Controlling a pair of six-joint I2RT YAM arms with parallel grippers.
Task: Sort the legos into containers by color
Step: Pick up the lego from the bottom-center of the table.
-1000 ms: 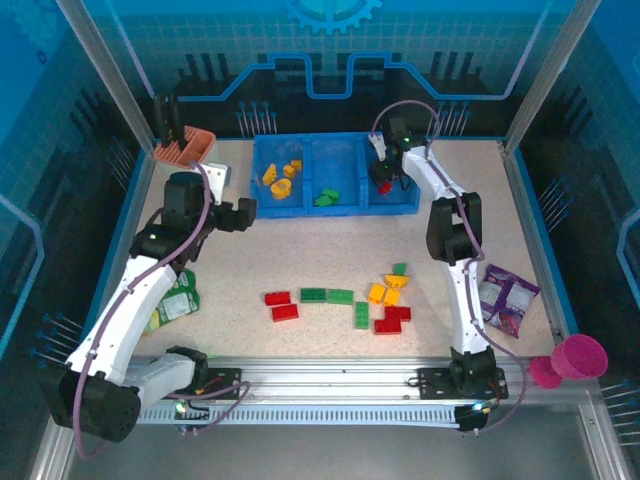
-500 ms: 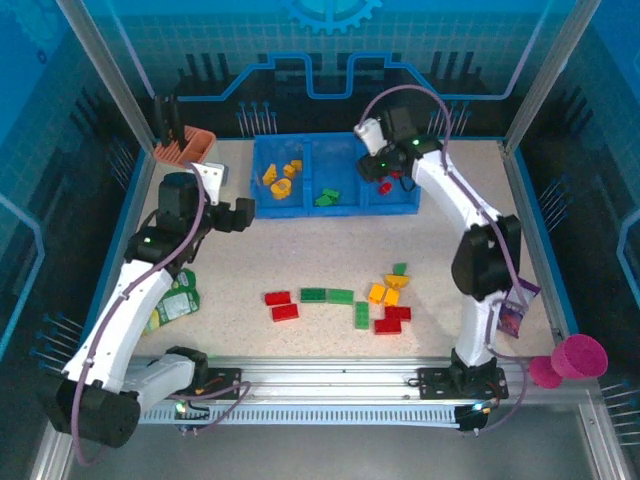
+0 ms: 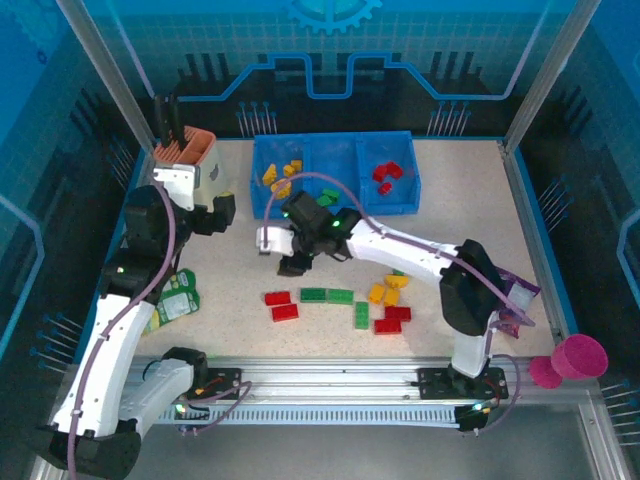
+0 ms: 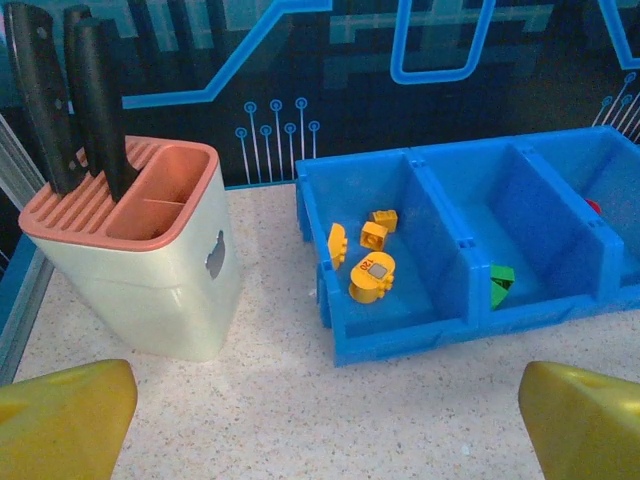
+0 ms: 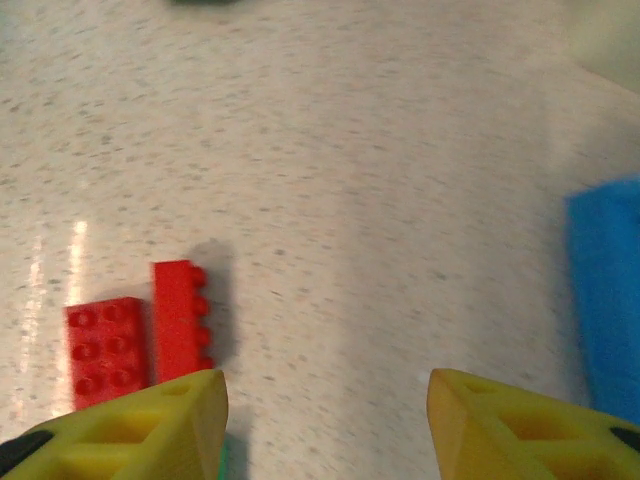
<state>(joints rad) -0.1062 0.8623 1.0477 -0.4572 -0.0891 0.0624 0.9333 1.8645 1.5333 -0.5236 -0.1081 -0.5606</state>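
Over the worktop (image 5: 350, 150) beside two red bricks (image 5: 182, 320), our right gripper (image 5: 325, 400) hangs with jaws apart and empty; next we centre, lower and pinch one.

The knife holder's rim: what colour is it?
The rim is salmon-orange, clearest in the left wrist view.

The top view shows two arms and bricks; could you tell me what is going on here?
The robot is sorting legos by colour into the blue tray, which already holds yellow, green and red ones apart. The right gripper, open and empty, hovers by two red bricks on the table; the left gripper hangs open.
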